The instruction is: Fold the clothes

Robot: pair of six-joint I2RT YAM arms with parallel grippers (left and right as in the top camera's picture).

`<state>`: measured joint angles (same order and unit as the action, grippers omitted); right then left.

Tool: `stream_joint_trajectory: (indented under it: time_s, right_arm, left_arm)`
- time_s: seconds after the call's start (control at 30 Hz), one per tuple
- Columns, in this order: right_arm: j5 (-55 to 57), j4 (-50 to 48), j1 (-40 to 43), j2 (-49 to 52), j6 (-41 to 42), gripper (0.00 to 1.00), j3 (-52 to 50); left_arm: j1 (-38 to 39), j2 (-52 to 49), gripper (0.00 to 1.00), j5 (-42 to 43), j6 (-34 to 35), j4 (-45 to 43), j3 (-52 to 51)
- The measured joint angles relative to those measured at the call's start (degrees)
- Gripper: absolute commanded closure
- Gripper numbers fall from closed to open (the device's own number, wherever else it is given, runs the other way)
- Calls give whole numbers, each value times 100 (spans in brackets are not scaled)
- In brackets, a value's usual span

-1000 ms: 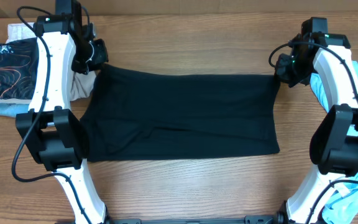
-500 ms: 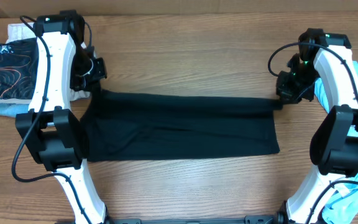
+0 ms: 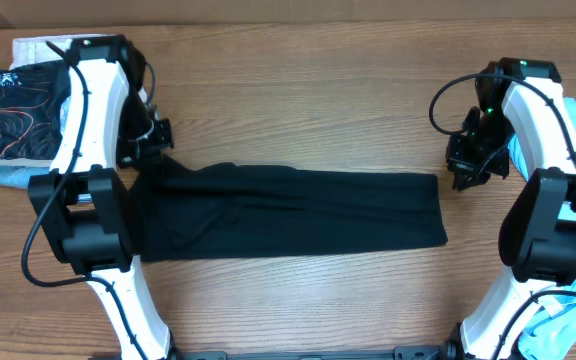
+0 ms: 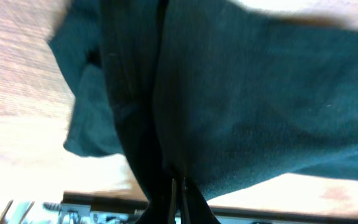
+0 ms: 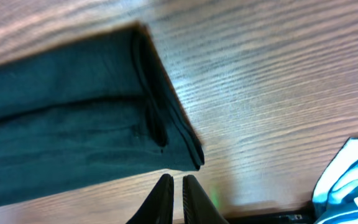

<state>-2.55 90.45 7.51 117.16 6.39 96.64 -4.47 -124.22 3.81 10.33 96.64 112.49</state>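
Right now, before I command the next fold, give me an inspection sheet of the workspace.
Surface: wooden table, no spills seen.
Job's things: black garment, left end held up off the table, folded into a long band.
Clutter: printed black piece far left; light blue cloth by the right arm.
Left end effector: shut on the garment's left edge.
Right end effector: shut, just off the garment's corner, holding nothing.
Cables: black leads looped along both arms.
Surroundings: nothing seen.
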Motion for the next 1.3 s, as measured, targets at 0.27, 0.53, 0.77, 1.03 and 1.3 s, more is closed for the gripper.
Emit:
stream_joint_trajectory:
  time_s: [0.27, 0.53, 0.77, 1.03, 1.3]
  right_arm:
    - [-238, 94, -15, 0, -63, 71, -48]
    - [-343, -341, -173, -4, -63, 72, -579]
    - [-455, -813, -188, -7, -61, 76, -1005]
    - [-474, -1248, -188, -7, -63, 85, -1722]
    - [-490, -1523, -188, -7, -42, 96, -1799]
  left_arm:
    - [164, 0, 96, -46, -22, -98, -426]
    - [177, 0, 96, -68, -144, 0, -437]
    - [177, 0, 96, -109, -151, 0, -442]
    - [177, 0, 96, -197, -151, -2, -592]
    - [177, 0, 96, -236, -153, -2, -684]
